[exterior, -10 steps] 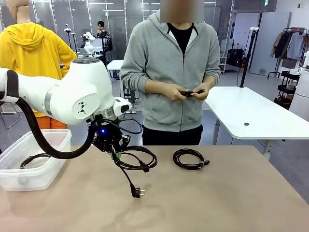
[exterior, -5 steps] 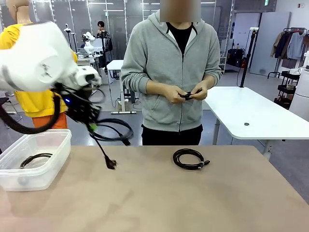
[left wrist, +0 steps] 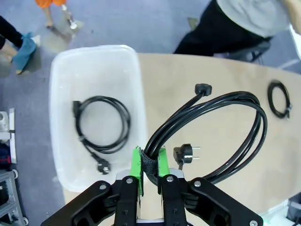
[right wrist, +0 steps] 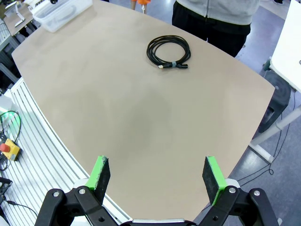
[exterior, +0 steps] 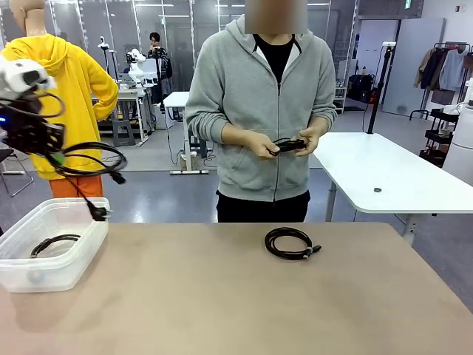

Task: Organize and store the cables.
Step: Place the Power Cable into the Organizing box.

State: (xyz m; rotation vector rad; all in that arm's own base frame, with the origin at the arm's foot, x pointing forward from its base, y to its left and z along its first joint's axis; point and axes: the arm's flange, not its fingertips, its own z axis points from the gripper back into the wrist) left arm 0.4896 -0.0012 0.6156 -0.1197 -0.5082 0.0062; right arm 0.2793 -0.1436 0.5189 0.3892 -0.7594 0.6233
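My left gripper (exterior: 53, 157) hangs high above the clear plastic bin (exterior: 74, 268), shut on a black cable coil (exterior: 92, 159) at its wrap band. The coil's chunky plug (exterior: 98, 213) dangles over the bin's right rim. In the left wrist view the gripper (left wrist: 149, 165) pinches that coil (left wrist: 214, 129) between its green pads, with the bin (left wrist: 59, 117) below. One coiled cable (left wrist: 101, 125) lies inside the bin. Another coil (exterior: 290, 242) rests on the table's far middle. The person holds a small cable (exterior: 290, 145) in both hands. My right gripper (right wrist: 155, 174) stands open above the table.
The tan table (exterior: 259, 310) stretches wide between the bin and the lying coil (right wrist: 168, 52). The person stands at its far edge. A white table (exterior: 384, 177) stands behind on the right. The bin (right wrist: 61, 14) sits at the far corner in the right wrist view.
My left arm has lifted the coil off the table and swung it up and left, to above the bin. The person keeps handling a small cable.
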